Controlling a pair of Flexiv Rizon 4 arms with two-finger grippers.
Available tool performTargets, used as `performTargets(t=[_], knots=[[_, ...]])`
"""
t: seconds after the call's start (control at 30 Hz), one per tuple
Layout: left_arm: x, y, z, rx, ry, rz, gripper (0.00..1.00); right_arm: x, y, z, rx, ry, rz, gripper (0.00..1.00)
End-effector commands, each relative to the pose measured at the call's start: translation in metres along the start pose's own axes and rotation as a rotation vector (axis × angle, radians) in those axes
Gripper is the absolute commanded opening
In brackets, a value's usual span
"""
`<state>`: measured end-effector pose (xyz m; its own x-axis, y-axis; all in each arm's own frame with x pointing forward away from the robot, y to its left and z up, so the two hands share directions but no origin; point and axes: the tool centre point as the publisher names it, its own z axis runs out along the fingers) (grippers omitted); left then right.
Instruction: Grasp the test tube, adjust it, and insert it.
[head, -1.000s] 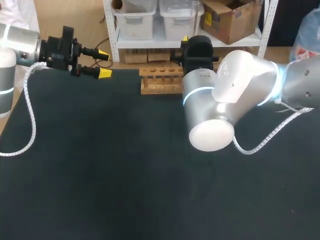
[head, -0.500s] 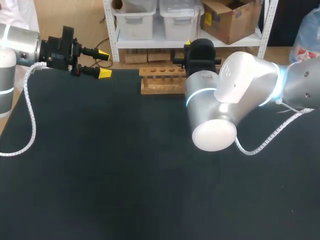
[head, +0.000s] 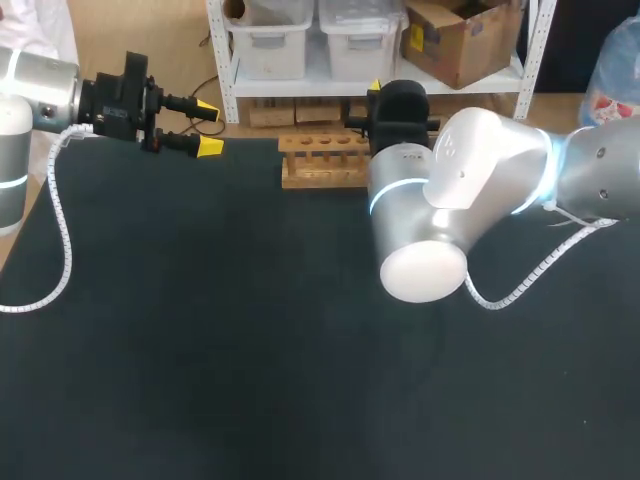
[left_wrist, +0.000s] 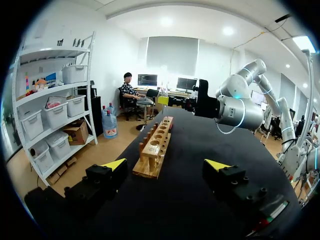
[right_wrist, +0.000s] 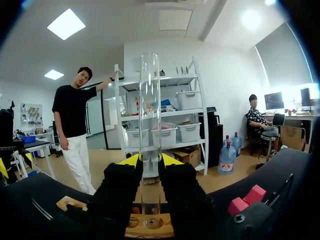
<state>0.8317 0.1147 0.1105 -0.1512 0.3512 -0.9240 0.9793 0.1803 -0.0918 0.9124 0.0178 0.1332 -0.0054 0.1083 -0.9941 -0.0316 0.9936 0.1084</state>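
Observation:
A clear glass test tube (right_wrist: 150, 115) stands upright between the yellow-tipped fingers of my right gripper (right_wrist: 150, 161), which is shut on it. Its lower end is right over the holes of the wooden rack (right_wrist: 150, 223); whether it has entered one I cannot tell. In the head view the rack (head: 322, 160) lies at the table's far edge. My right gripper (head: 376, 90) is over its right end, mostly hidden behind the arm, and the tube is not visible there. My left gripper (head: 208, 126) hangs open and holds nothing, left of the rack. In the left wrist view the rack (left_wrist: 155, 150) lies ahead of the open left gripper (left_wrist: 166, 165).
The black table mat (head: 250, 340) spreads out in front of the rack. My right arm's bulky grey elbow (head: 430, 220) hangs over the mat's middle right, and a white coiled cable (head: 530, 275) trails from it.
The right arm has shifted slightly to the right above the rack's right end, still holding the tube. The left arm has not moved.

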Motion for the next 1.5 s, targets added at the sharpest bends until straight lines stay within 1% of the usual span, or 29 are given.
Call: performTargets(t=[0.03, 0.33, 0.73, 1.17, 1.5], knots=[[0.001, -0.003, 0.000, -0.006, -0.003, 0.003, 1.00, 0.002, -0.005, 0.001, -0.462, -0.002, 0.001, 0.00], [0.001, -0.003, 0.000, -0.006, -0.003, 0.003, 1.00, 0.006, -0.010, 0.003, -0.462, 0.001, -0.002, 0.00], [0.001, -0.003, 0.000, -0.006, -0.003, 0.003, 1.00, 0.022, -0.008, 0.008, -0.486, 0.011, 0.006, 0.00], [0.001, -0.003, 0.000, -0.006, -0.003, 0.003, 1.00, 0.042, -0.010, 0.002, -0.478, 0.041, 0.030, 0.00], [0.001, -0.003, 0.000, -0.006, -0.003, 0.003, 1.00, 0.051, -0.010, 0.000, -0.470, 0.050, 0.036, 0.00]])
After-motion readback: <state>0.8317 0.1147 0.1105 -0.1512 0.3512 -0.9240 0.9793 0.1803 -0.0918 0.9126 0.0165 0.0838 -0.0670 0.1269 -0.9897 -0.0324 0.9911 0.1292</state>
